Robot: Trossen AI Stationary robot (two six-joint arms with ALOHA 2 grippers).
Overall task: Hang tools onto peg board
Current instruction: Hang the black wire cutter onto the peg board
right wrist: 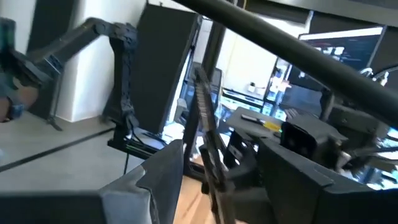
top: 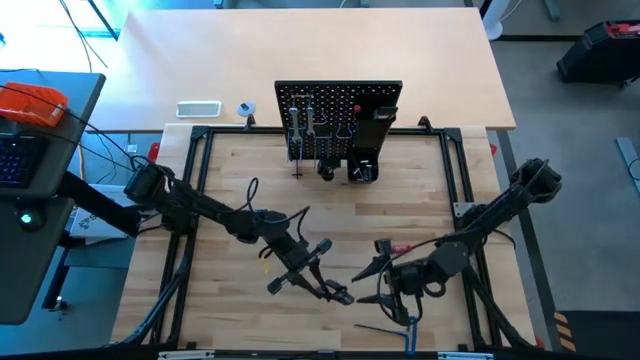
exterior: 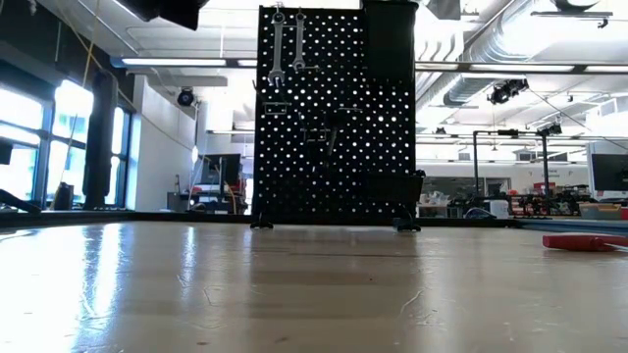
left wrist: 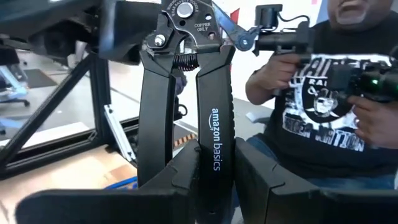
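The left gripper pinches the black-handled pliers by their handles, low at six o'clock, well apart from the peg board at twelve. A loose pinch could let them swing. The right gripper clamps a thin tool.

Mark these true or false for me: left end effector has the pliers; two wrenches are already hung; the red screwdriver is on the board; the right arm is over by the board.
1. The left end effector grips the black-handled pliers. True.
2. Two silver wrenches hang on the peg board. True.
3. The red-handled screwdriver hangs on the board. False: it lies on the table.
4. The right end effector is at the board. False: it is at the table's near side, beside the left one.
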